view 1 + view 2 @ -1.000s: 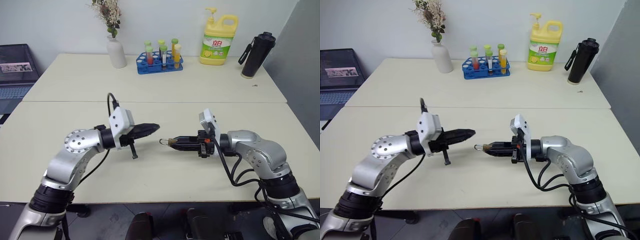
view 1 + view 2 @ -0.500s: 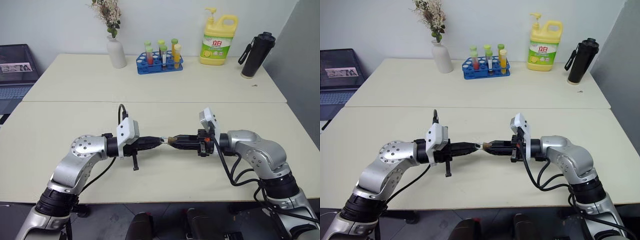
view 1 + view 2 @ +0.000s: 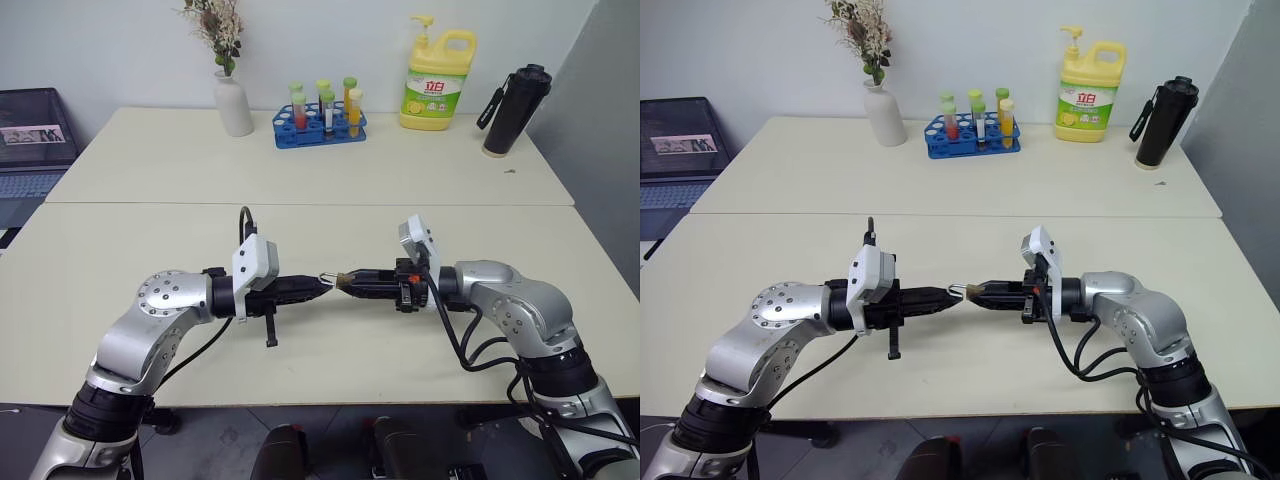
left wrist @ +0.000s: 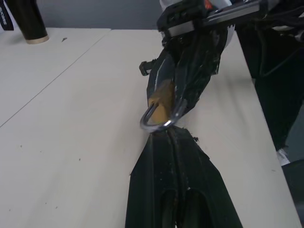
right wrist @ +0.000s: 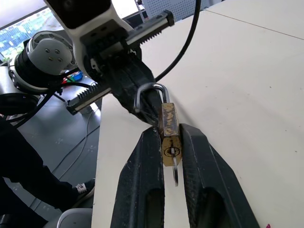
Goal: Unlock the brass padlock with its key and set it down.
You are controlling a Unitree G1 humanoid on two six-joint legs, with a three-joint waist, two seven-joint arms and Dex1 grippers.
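padlock (image 5: 169,130): held above the table between the two arms, near the middle of the head views; brass body clamped at its key end, shackle (image 4: 159,119) pointing at the left arm
right gripper (image 5: 170,142): fingers pinched on the padlock body from both sides, arm reaching in from 3 o'clock in the head views
left gripper (image 4: 172,134): fingers pressed together, tips set at the shackle's curve, arm coming in from 9 o'clock; whether the loop is actually caught or only touched cannot be told
key (image 5: 175,172): thin silvery sliver seated in the keyway, hanging out of the body's end between the right fingers
step in hand: judged to be opening the shackle, pulled by the left tips against the right gripper's hold
how to do it well: the pull is best kept straight along the shackle's legs, away from the body; the right grip is best kept firm and level so the padlock is not twisted out; sideways prying is best avoided, since the tips could slide off the thin loop
risk: a slip may flick the padlock free or knock the key out
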